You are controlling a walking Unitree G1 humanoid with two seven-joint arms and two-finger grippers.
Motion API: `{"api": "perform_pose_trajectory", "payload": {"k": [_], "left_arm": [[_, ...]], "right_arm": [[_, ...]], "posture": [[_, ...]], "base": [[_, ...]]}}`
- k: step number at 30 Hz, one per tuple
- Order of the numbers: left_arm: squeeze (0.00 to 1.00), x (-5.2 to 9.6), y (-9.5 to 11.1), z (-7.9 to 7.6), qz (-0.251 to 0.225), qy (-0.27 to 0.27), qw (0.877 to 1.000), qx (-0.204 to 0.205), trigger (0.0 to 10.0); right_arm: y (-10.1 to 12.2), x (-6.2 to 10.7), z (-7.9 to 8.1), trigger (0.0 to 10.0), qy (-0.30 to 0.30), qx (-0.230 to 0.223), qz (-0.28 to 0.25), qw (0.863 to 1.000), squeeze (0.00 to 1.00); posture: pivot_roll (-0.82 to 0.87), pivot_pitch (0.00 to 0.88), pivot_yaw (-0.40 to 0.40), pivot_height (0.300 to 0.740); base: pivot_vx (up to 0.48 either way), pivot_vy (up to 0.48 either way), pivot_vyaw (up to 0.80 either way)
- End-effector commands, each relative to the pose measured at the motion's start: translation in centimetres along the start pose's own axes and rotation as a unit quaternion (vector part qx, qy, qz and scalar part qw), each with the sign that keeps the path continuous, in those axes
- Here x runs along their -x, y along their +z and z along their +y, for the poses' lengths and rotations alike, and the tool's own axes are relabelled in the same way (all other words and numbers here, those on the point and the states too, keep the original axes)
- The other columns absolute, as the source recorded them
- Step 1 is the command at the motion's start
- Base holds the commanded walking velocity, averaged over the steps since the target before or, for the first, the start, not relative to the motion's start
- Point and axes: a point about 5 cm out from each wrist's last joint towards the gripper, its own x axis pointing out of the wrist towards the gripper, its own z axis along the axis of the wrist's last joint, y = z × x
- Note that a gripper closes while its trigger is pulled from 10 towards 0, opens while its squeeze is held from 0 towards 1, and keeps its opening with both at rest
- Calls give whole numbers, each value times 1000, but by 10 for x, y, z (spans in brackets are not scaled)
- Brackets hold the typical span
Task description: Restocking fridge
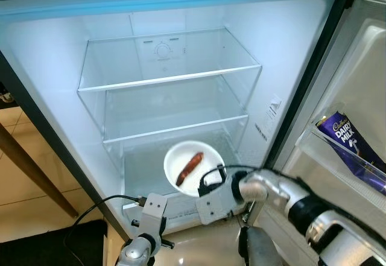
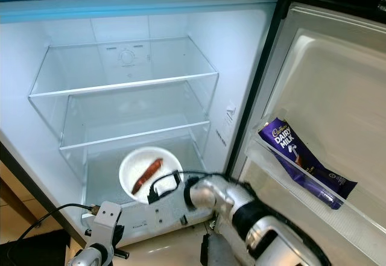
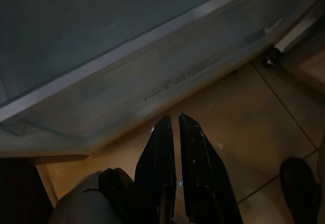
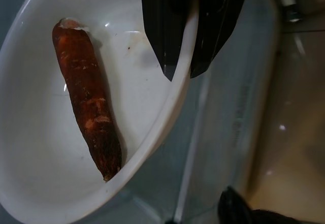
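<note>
Bowl (image 1: 194, 167) first: in the left eye view it sits at lower centre of the frame, white and round, held out before the lowest part of the open fridge (image 1: 54, 61) with a brown root vegetable lying loose across its bottom. My right fingers (image 1: 211, 178) pinch its near rim from the lower right. That is an edge grip on a tilted dish, so I judge the bowl could pivot or slip, and the root vegetable could roll out onto the floor below. My left fingers (image 1: 158, 233) hang idle at the bottom edge, left of centre.

In the right eye view the bowl shows lower left of centre, below the two glass shelves (image 2: 126, 85), which carry nothing. At centre right a purple chocolate bar (image 2: 301, 160) leans in the door rack. Pushing forward too low, I think the bowl's far edge could strike the fridge's front lip.

In the left wrist view my left fingers, at bottom centre, are pressed nearly together on nothing, above tan floor tiles (image 3: 244, 127).

In the right wrist view my right fingers (image 4: 180, 74), at top centre, clamp the rim, one inside and one outside. The glossy bowl has a small smear near them; the root vegetable looks rough, dark reddish-brown, resting toward the left.
</note>
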Motion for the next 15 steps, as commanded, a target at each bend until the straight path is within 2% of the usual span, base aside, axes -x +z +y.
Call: {"api": "perform_pose_trajectory", "payload": {"k": [1, 7, 12, 15], "left_arm": [[0, -2, 10, 4, -26, 12, 1000, 8, 10000], [0, -4, 21, 10, -49, 25, 998, 9, 10000], [0, -6, 39, 18, -97, 33, 994, 34, 10000], [0, -6, 47, 21, -116, 32, 992, 32, 10000]], "right_arm": [[3, 4, -18, 10000, -8, 27, 4, 1000, 0], [5, 5, -29, 10000, -12, 47, 16, 999, 0], [5, 6, -38, 10000, -16, 53, 30, 998, 0], [2, 7, -42, 10000, -17, 52, 41, 998, 0]], "posture": [[-34, 0, -56, 475], [-36, 0, -56, 475], [-35, 0, -55, 475], [-35, 0, -55, 475]], "base": [[0, 0, 0], [0, 0, 0], [0, 0, 0], [0, 0, 0]]}}
